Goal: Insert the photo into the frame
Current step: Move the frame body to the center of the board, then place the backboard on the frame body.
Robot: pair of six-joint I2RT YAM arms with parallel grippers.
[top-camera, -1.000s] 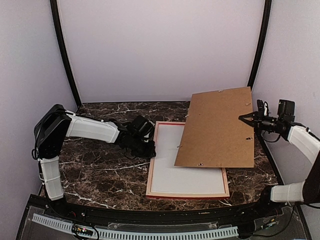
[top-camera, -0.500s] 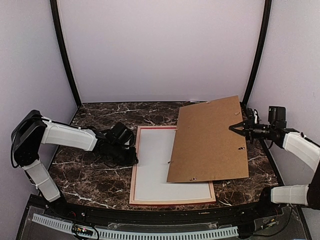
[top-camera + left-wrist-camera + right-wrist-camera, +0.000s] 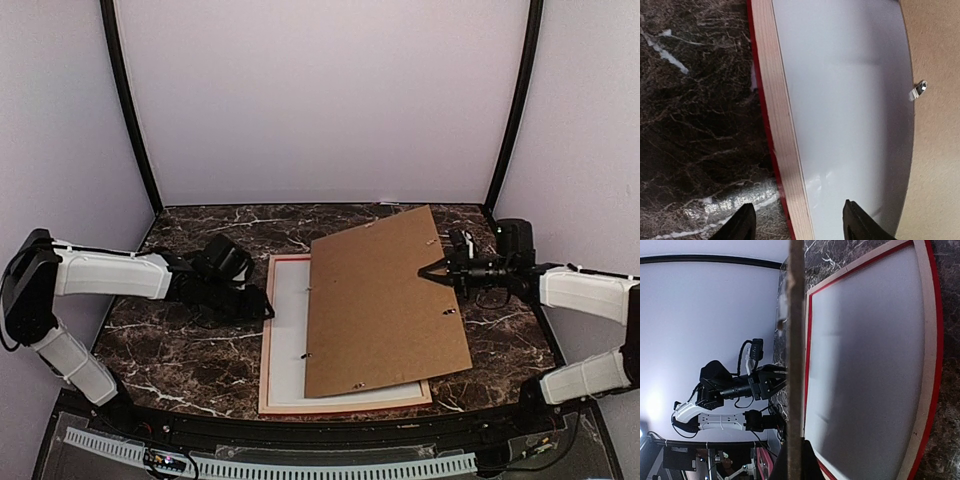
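Note:
The frame point(image 3: 268, 345) lies face down on the marble table, pale wood back up, red edge showing. A white sheet point(image 3: 286, 330) lies inside it; I cannot tell whether it is the photo's back or the mat, as no print shows. My left gripper point(image 3: 262, 306) is open, its fingers either side of the frame's left rail point(image 3: 782, 135). My right gripper point(image 3: 428, 271) is shut on the right edge of the brown backing board point(image 3: 385, 300) and holds it tilted over the frame. The right wrist view shows the board edge-on point(image 3: 796, 340) above the white sheet point(image 3: 865, 365).
Pale walls and two black posts point(image 3: 130, 110) close in the back and sides. The dark table point(image 3: 180, 350) ends at a black front edge with a white cable chain point(image 3: 270, 465). A small metal clip point(image 3: 919, 89) sticks out from the board's edge.
The frame has slid left with my left gripper at its rail. My right gripper has carried the backing board left and lower, so it covers more of the frame.

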